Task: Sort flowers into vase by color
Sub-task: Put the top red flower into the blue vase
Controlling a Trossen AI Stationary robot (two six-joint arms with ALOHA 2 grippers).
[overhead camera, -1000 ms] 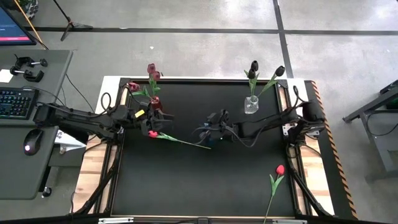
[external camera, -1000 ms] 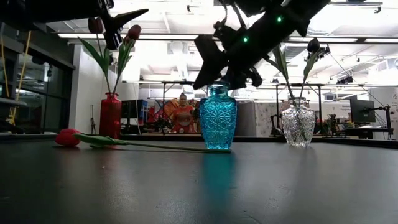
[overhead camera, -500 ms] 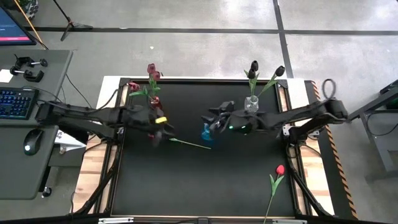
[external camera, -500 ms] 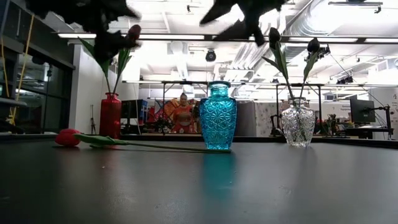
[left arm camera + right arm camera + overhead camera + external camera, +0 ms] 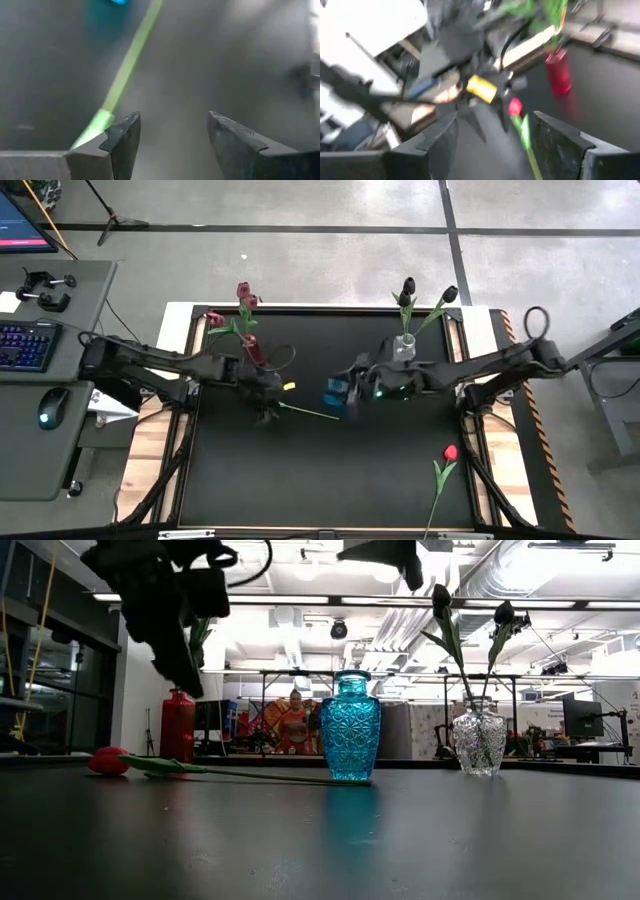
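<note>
Red tulip flat on tabletop, stem beside left gripper fingers, spread wide, empty. Right gripper fingers wide, tulip beyond them.

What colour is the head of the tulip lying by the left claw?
Bright red. The tulip lies flat on the table; the low view shows it best.
</note>
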